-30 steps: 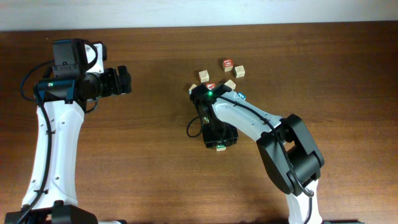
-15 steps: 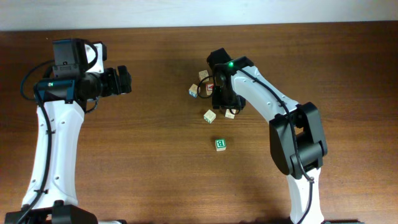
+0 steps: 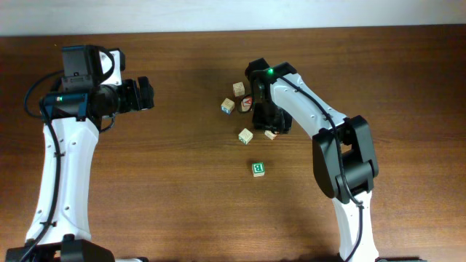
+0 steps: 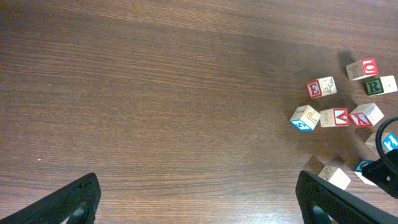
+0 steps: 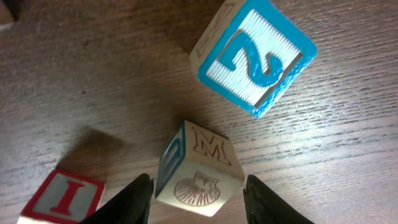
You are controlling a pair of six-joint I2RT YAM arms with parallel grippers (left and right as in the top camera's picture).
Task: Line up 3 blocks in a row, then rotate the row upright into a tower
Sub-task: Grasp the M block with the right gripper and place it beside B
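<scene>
A green-lettered block [image 3: 258, 169] stands alone toward the front of the table. A pale block [image 3: 245, 135] lies behind it. Another small block [image 3: 270, 134] sits at the tips of my right gripper [image 3: 272, 125]. In the right wrist view, my right gripper [image 5: 199, 202] straddles a pale cube [image 5: 200, 169] with an M and a shell drawing. Slim gaps show on both sides of it. A blue "2" cube [image 5: 252, 56] lies just beyond, and a red "I" cube [image 5: 62, 196] to the left. My left gripper [image 3: 144, 94] hangs open far to the left.
More alphabet cubes cluster behind the right gripper, among them a pale one [image 3: 239, 88] and a blue-faced one [image 3: 228, 105]. The left wrist view shows the same cluster [image 4: 334, 117] at its right edge and bare wood under the left gripper [image 4: 199, 205].
My right arm has swung from the front of the table back to the cluster, leaving the green-lettered block standing alone. Its jaws have narrowed slightly. The left arm has not moved.
</scene>
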